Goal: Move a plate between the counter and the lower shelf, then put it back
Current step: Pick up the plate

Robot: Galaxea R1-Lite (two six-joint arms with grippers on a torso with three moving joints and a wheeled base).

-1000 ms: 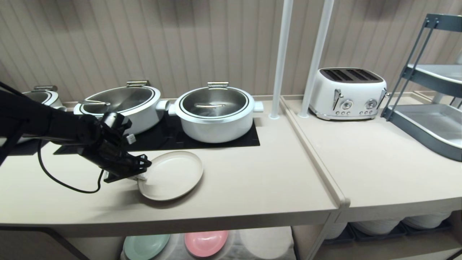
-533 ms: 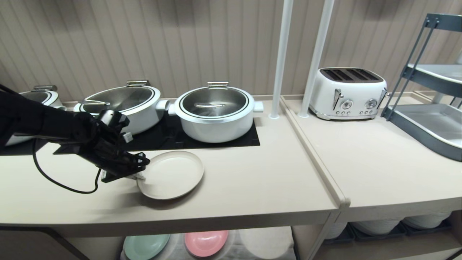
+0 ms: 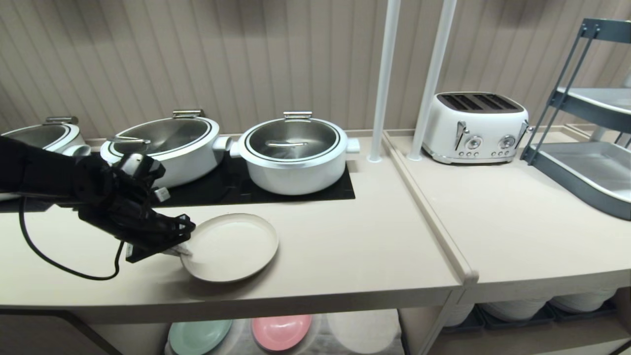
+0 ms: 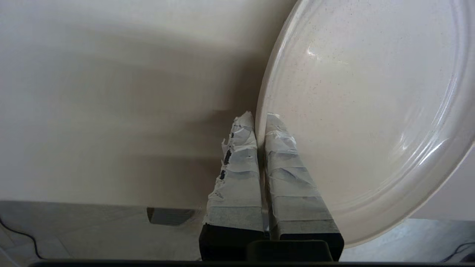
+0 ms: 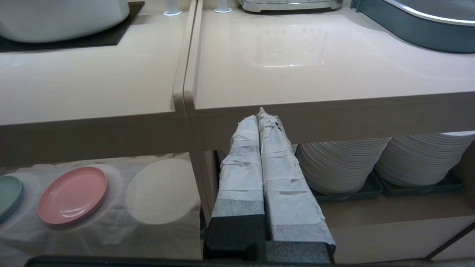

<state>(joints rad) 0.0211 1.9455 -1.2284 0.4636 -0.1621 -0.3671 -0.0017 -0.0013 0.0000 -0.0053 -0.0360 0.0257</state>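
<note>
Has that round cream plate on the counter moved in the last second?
Yes. The round cream plate, pinched by the left gripper, slid away from the black hob panel toward the counter's front edge.

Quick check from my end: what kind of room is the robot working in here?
Most likely a buffet or catering serving line. Lidded white pots sit on black hob panels set into the counter, a white toaster stands to the right, and tall stacks of white plates fill the shelf below.
</note>
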